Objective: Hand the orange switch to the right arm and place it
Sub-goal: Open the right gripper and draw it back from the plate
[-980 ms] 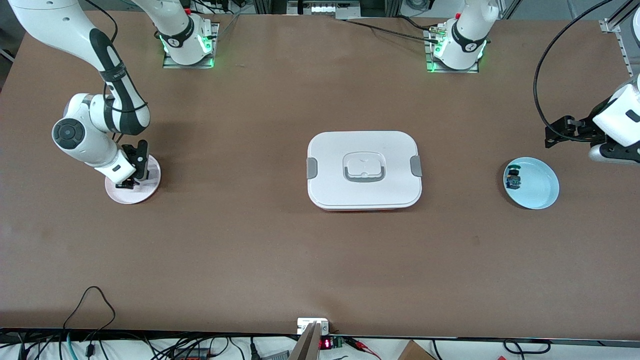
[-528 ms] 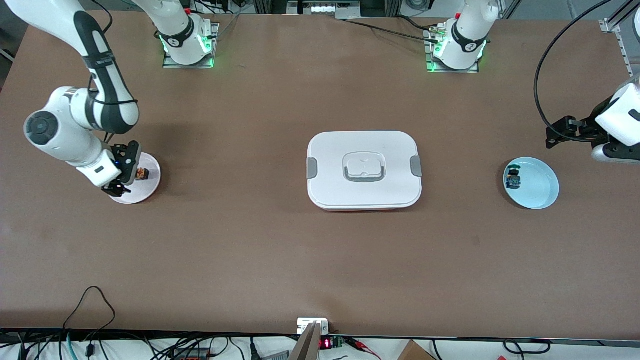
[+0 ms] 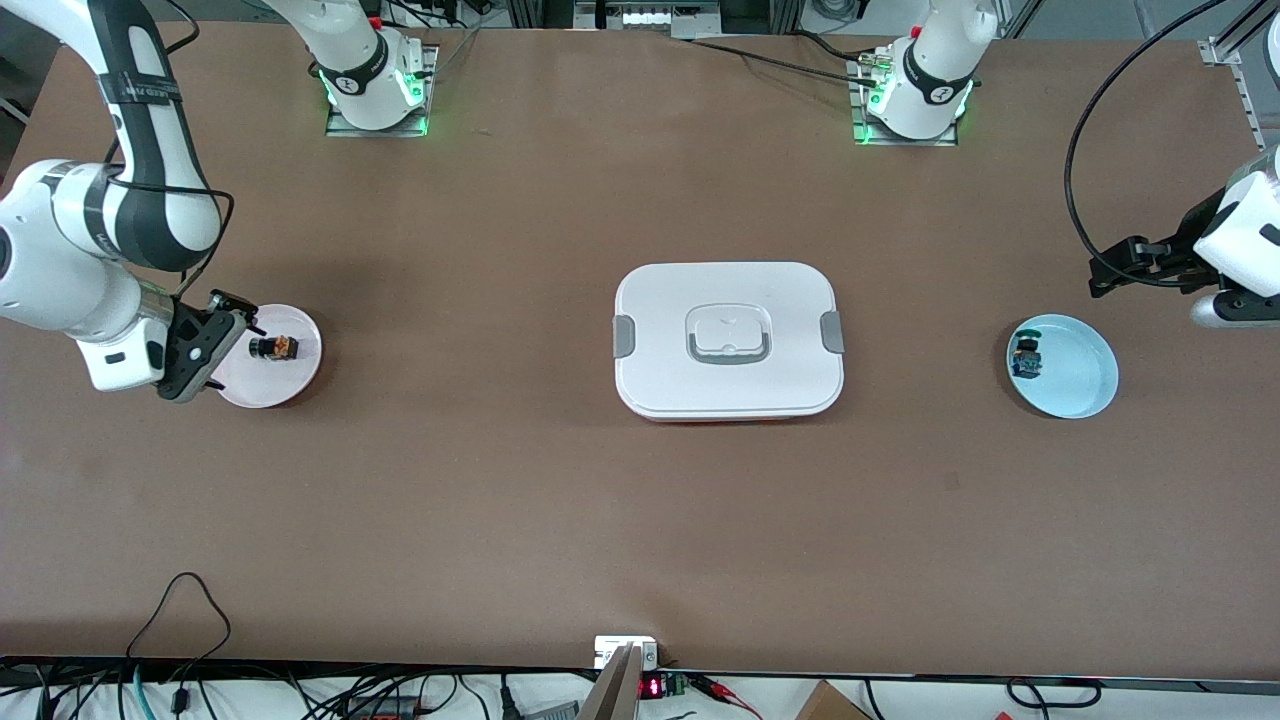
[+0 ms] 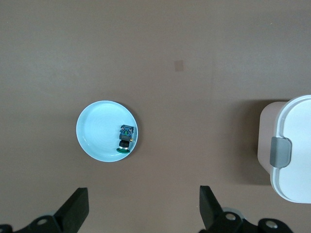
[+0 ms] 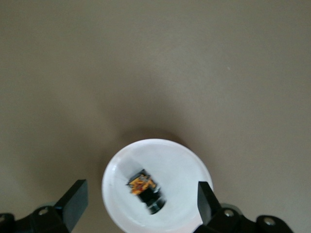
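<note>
Right gripper (image 3: 205, 345) is seen up in the air over the edge of the pink plate (image 3: 300, 375) at the right arm's end of the table, fingers spread wide, nothing held. Orange switch (image 3: 273, 347) is lying on its side in the pink plate, apart from the fingers, black cap pointing toward the gripper. In the right wrist view the orange switch (image 5: 145, 190) is framed between the two open fingers (image 5: 73, 200), inside the pink plate (image 5: 187, 160), no contact visible.

Left gripper (image 3: 1125, 262) is parked open and empty above the table near the blue plate (image 3: 1085, 395), at the left arm's end; that arm waits. A small black part with blue and green (image 3: 1025, 358) is sitting in the blue plate, not to be confused with the task's part. White lidded box (image 3: 728, 340) sits between the two plates, well apart from both.

Placement looks done; the step in hand is judged to be the retreat. To do it well, the lift should be straight up with fingers kept wide so the switch is not clipped or dragged, and the plate rim should be cleared before any sideways swing. Risk: tiny part, easily knocked off the plate.
</note>
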`<state>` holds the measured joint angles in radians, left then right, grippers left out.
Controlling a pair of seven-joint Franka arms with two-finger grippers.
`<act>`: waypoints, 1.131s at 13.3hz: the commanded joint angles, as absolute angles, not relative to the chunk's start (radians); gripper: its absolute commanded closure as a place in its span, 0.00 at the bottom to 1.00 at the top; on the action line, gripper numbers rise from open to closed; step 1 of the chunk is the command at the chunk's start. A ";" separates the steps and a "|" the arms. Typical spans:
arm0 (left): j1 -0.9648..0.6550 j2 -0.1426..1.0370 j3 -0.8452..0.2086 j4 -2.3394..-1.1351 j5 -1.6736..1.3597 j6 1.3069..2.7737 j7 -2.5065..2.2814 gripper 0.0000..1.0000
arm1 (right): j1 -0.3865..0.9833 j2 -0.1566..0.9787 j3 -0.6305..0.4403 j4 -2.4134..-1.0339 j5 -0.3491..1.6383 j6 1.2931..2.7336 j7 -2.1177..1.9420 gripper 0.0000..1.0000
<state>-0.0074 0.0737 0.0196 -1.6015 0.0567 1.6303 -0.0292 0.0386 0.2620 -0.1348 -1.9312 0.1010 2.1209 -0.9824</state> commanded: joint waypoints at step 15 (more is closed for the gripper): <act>-0.003 0.075 0.018 -1.574 0.040 1.601 -0.037 0.00 | 0.052 0.236 -0.092 -1.502 0.062 1.459 -0.097 0.00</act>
